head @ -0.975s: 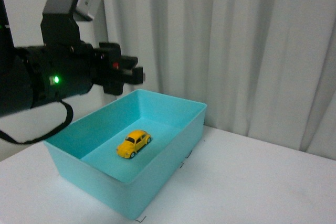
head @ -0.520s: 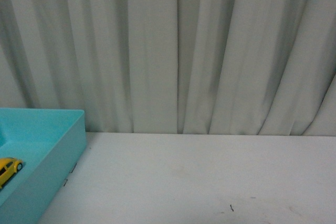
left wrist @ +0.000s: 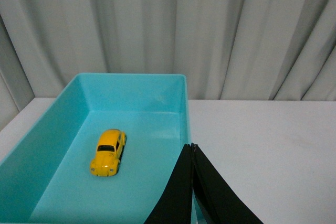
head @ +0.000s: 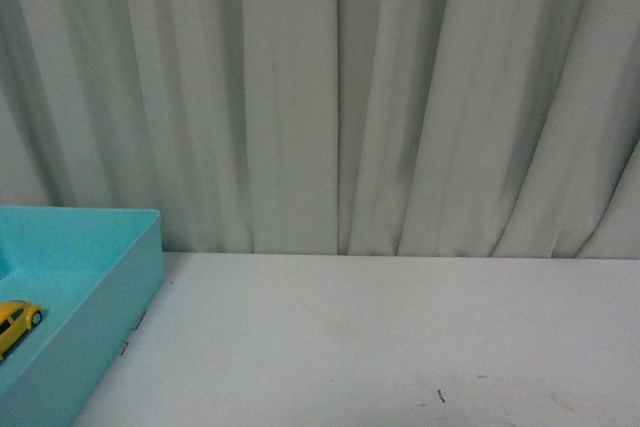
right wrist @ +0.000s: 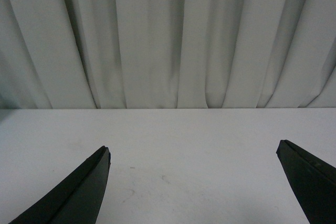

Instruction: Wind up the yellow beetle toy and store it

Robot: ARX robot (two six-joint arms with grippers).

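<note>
The yellow beetle toy (left wrist: 108, 152) sits on its wheels inside the teal bin (left wrist: 131, 76). The left tool (left wrist: 191, 148) is pinched shut on nothing, close by the bin's rim. The right tool (right wrist: 193, 146) gapes wide over the table (right wrist: 173, 129) (empty too). Likely risk: a low swing of the left tool clips that rim and shoves the bin.

yellow beetle toy (head: 15, 325) cut off at front view's left edge, teal bin (head: 120, 297) cropped left and below
</note>
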